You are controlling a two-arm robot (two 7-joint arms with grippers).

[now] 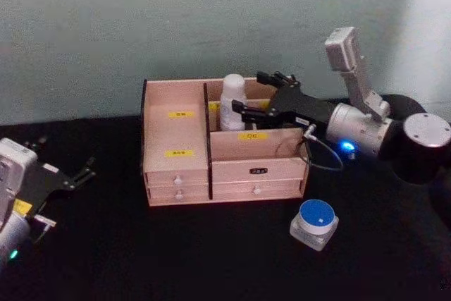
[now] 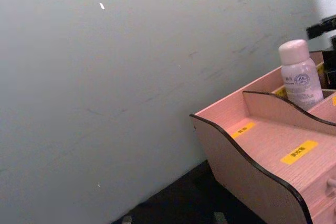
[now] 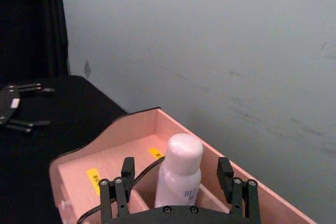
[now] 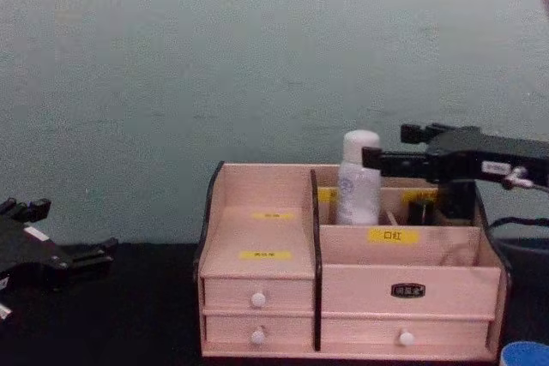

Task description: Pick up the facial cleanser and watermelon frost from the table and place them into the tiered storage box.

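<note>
The facial cleanser, a white bottle with a rounded cap, stands upright in a rear compartment of the tiered storage box. My right gripper hovers over the box, open. Its fingers flank the facial cleanser with a gap on each side. From the side, the right gripper sits level with the cleanser's upper half. The watermelon frost, a small white container with a blue lid, rests on the table in front of the box's right corner. My left gripper is open and parked at the far left.
The box has yellow labels, low front steps and white-knobbed drawers. The box sits on a black tabletop close to a grey-green wall. Bare black cloth lies between the left gripper and the box.
</note>
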